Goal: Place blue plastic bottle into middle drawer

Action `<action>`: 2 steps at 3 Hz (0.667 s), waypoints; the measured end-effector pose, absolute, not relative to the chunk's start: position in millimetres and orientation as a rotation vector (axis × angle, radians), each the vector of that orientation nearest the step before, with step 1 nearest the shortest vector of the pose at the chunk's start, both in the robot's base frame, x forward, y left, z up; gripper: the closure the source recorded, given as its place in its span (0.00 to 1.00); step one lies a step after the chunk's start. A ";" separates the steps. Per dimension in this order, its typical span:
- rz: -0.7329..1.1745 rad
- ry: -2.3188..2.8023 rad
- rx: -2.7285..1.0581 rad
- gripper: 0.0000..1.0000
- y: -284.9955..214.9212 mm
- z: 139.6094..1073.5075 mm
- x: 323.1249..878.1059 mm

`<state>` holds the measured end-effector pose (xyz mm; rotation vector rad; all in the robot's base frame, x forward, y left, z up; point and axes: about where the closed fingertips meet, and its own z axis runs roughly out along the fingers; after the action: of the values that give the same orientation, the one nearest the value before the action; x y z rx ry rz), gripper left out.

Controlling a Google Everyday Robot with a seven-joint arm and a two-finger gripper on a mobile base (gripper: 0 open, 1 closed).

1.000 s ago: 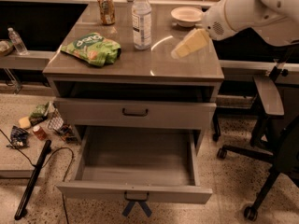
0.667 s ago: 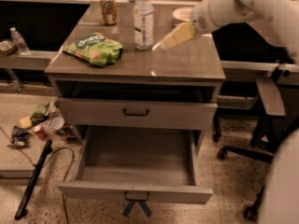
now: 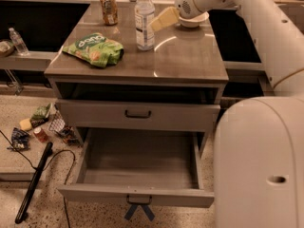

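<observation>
One gripper (image 3: 156, 25), level with the top half of the bottle (image 3: 144, 22), just right of it; cannot tell whether wide or narrow. Below, drawer (image 3: 137, 194) pulled out.

white arm (image 3: 266, 37) stretched forward and bent left, hand (image 3: 164, 19) held high, pointing left

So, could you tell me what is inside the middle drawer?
The middle drawer shows only bare grey floor; the upper drawer hides its rear. The blue plastic bottle stands on the tabletop, gripper beside it.
</observation>
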<state>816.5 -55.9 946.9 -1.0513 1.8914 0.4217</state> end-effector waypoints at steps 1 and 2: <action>0.468 1.867 -1.061 0.00 -28.0 953.5 831.3; 0.559 1.822 -1.111 0.26 14.6 953.5 835.8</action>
<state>835.8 14.6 953.5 -1.1108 1.8224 0.5587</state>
